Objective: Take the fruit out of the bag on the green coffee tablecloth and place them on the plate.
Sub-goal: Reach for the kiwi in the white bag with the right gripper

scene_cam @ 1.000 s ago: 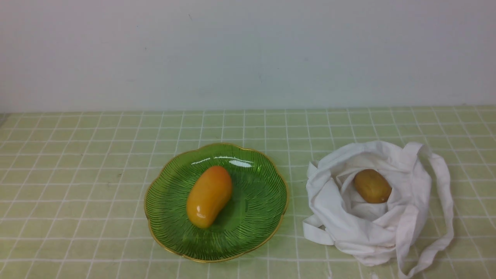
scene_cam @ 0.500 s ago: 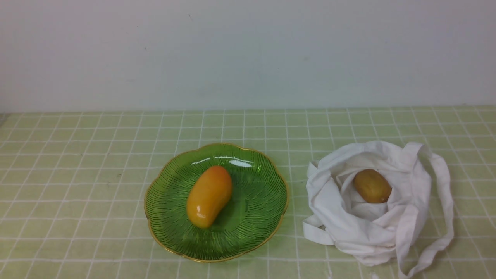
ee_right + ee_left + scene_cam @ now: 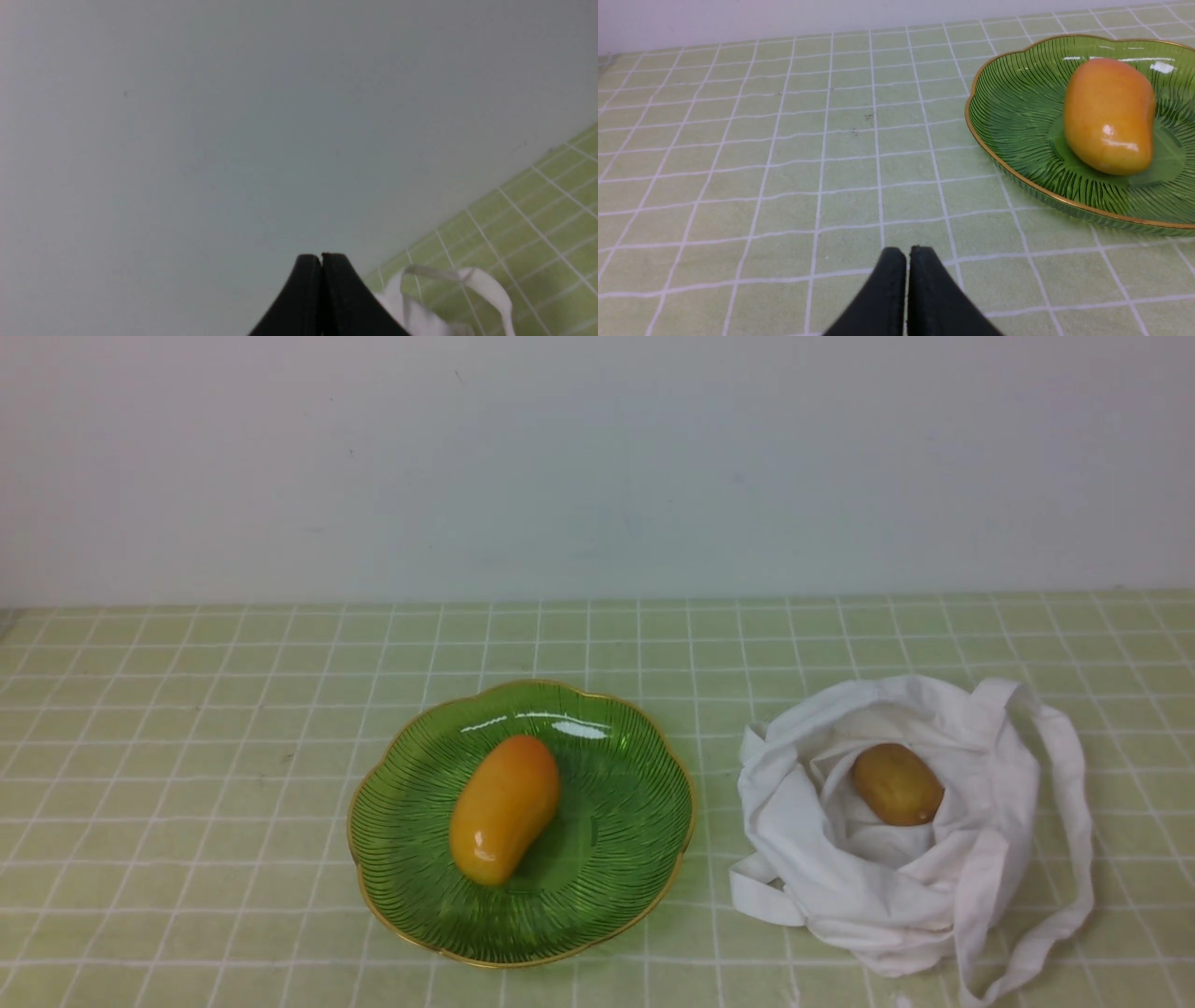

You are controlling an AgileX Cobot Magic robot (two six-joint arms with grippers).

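Observation:
A brown-olive kiwi (image 3: 897,785) lies in the open mouth of the white cloth bag (image 3: 840,877) at the right of the green checked tablecloth (image 3: 187,756). The green glass plate (image 3: 616,859) with a gold rim sits at the centre and holds an orange mango (image 3: 504,807). Neither gripper shows in the front view. In the left wrist view my left gripper (image 3: 908,252) is shut and empty, low over the cloth, short of the plate (image 3: 1017,121) and mango (image 3: 1108,116). In the right wrist view my right gripper (image 3: 321,257) is shut and empty, with the bag's strap (image 3: 486,284) beyond it.
A plain pale wall (image 3: 597,467) rises behind the table's far edge. The bag's long strap (image 3: 1064,896) loops out on the cloth toward the front right.

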